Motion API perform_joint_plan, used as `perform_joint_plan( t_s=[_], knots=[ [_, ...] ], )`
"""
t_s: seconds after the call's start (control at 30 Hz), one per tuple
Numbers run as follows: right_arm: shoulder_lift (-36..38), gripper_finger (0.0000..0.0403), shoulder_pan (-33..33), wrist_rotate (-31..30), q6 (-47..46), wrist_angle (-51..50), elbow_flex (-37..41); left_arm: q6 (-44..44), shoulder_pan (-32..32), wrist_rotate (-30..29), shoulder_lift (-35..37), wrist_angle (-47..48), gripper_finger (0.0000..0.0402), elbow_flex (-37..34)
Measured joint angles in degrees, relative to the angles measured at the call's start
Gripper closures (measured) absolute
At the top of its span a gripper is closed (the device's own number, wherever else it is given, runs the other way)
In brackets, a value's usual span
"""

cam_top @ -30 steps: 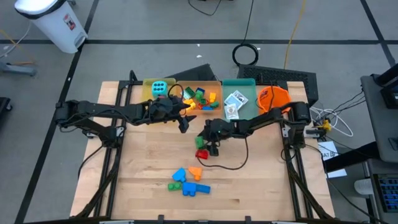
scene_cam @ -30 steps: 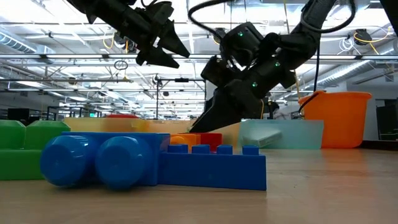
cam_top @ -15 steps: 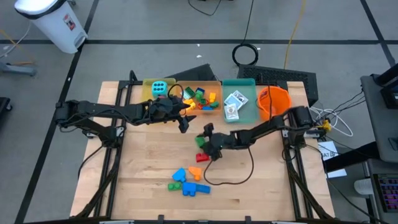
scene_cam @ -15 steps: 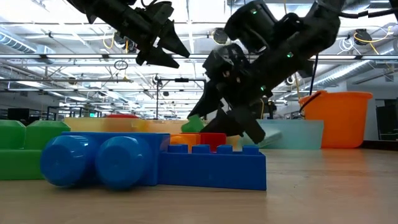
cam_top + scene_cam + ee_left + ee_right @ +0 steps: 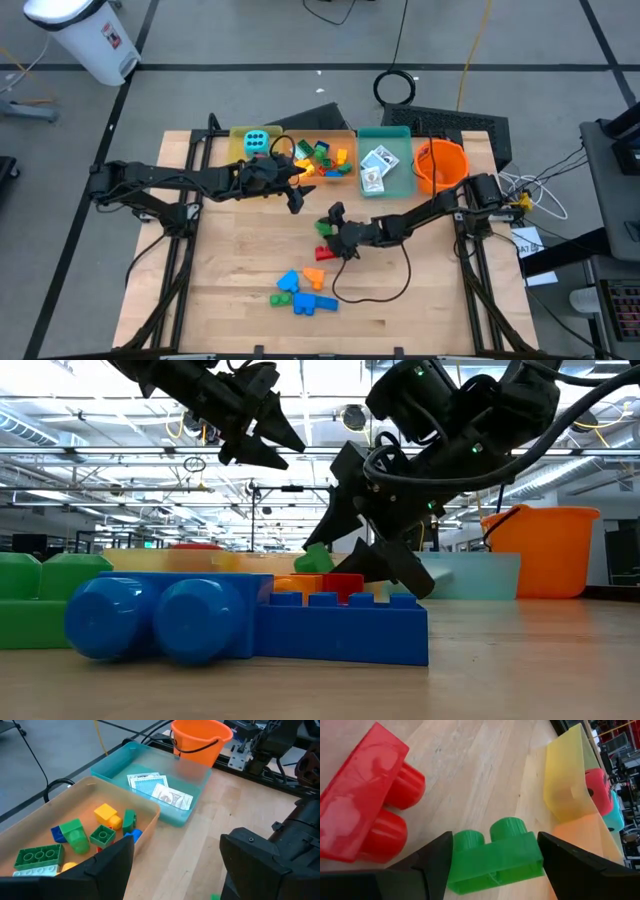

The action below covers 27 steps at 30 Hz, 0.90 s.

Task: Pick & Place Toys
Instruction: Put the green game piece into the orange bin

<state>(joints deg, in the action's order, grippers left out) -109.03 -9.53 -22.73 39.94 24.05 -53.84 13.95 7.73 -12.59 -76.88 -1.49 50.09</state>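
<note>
So the right pincer (image 5: 328, 228) is down in the middle of the wooden tabletop (image 5: 230, 270), fingers on either side of a small green two-stud plastic brick (image 5: 495, 855). In the right wrist view the brick sits right between the two dark fingers (image 5: 427, 865) and looks pinched, and from the low view the green brick (image 5: 318, 558) seems a bit off the wood, though I can't say for sure it's fully clear. Right next to it a red two-stud plastic brick (image 5: 367, 817) lies on its side on the tabletop, untouched.

The left pincer (image 5: 293, 197) hangs just below the trays in the upper middle of the overhead frame, fingers apart and holding nothing.

My read: this is the pick step, basically done for the green one. Next move would be to lift it and carry it up-frame to the orange translucent tray (image 5: 325, 135), which already holds a bunch of coloured bricks. The fingers are at the brick's two ends, so it could twist; a steady lift matters.

Still waiting: the little heap of blue and orange plastic bricks (image 5: 303, 292) in the lower middle of the overhead frame. The cyan foam die with black dots (image 5: 256, 141) is already in the yellow translucent tray (image 5: 240, 131), and the white card packs (image 5: 160, 787) sit in the teal translucent tray (image 5: 112, 762).
</note>
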Motion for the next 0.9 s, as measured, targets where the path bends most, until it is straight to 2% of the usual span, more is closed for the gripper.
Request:
perform_joint_plan(
  t_s=[0.17,0.53,0.67,0.83,0.9],
  knots=[
    [-0.1,0.0145,-1.5,-4.2,2.0,1.4,0.1,0.0,0.0,0.0,0.0,0.0,0.0105,0.0],
    [0.0,0.0145,-6.5,-8.0,8.4,9.1,0.1,0.0,0.0,0.0,0.0,0.0,0.0105,0.0],
    [0.7,0.0145,-7.0,-13.0,-0.4,12.6,0.0,0.1,0.0,0.0,0.0,0.0,0.0105,0.0],
    [3.7,0.0145,-3.4,-13.0,-16.2,9.8,-0.2,0.3,0.0,0.0,0.0,0.0,0.0105,0.0],
    [3.8,0.0145,-1.5,-10.6,-22.3,6.8,-0.1,0.3,0.0,0.0,0.0,0.0,0.0105,0.0]
  ],
)
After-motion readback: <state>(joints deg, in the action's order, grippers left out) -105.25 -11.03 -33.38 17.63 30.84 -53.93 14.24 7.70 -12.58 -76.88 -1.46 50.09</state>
